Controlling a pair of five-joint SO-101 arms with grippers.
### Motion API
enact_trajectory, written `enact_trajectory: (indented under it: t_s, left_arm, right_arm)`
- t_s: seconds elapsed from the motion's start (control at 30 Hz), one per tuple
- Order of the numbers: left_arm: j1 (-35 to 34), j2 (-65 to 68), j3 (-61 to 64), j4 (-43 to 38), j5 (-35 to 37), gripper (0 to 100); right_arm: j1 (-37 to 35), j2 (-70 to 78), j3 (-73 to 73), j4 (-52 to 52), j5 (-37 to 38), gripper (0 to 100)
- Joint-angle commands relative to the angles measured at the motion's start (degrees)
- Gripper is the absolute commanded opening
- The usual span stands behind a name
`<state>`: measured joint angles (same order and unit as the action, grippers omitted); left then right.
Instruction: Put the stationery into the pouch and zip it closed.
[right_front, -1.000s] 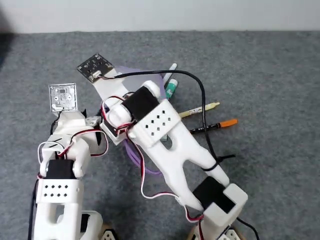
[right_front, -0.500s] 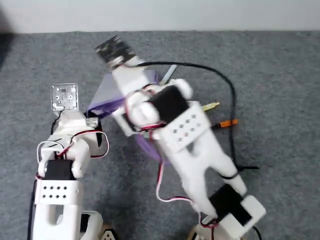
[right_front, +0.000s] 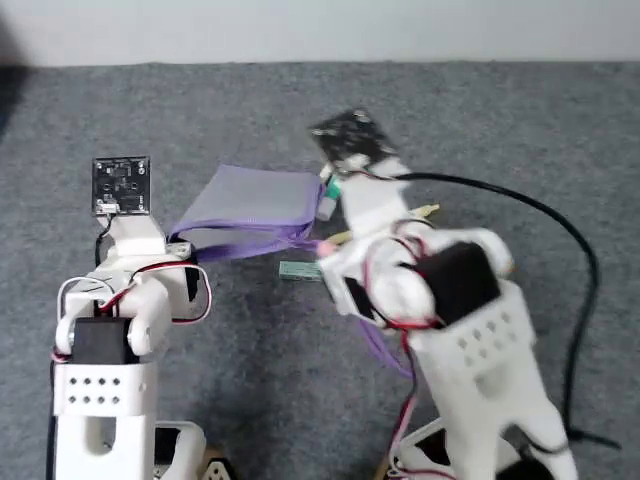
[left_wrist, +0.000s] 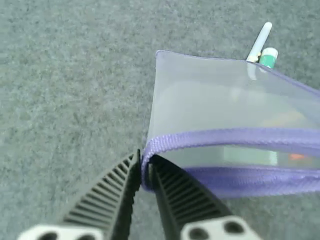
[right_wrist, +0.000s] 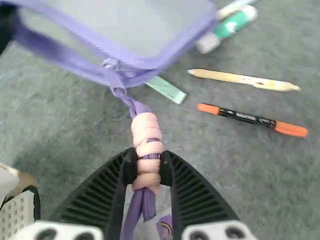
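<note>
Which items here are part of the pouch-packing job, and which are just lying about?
Job:
purple pouch, a corner in the left claw
pink zipper pull, in the right claw
orange marker, cream pen, green and white tube, white pen, green flat strip, all outside the pouch

Lying about:
grey mat
black cable

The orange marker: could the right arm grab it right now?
Probably not yet: the right pincer is shut on the pink pull, so it must let go first. The marker itself lies uncovered.
</note>
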<state>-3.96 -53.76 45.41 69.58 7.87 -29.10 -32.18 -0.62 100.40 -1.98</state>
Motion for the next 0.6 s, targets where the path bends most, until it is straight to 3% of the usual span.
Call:
enact_trajectory:
  t_s: [0.0,0.2,0.57]
  left_arm:
    - [-0.4,-0.6,-5.9,5.6,0.0,1]
    - [-0.4,-0.6,-9.7,12.0,0.0,1]
    - [-0.3,-0.5,-10.0,12.5,-2.1,4]
  right_arm:
    - [5.4,-6.7,2.9,-0.1,-0.2,0.8]
    - [6.5,-12.4,7.6,-0.1,-0.4,0.8]
    - [6.5,-13.8,8.0,-1.8,-0.4,0.8]
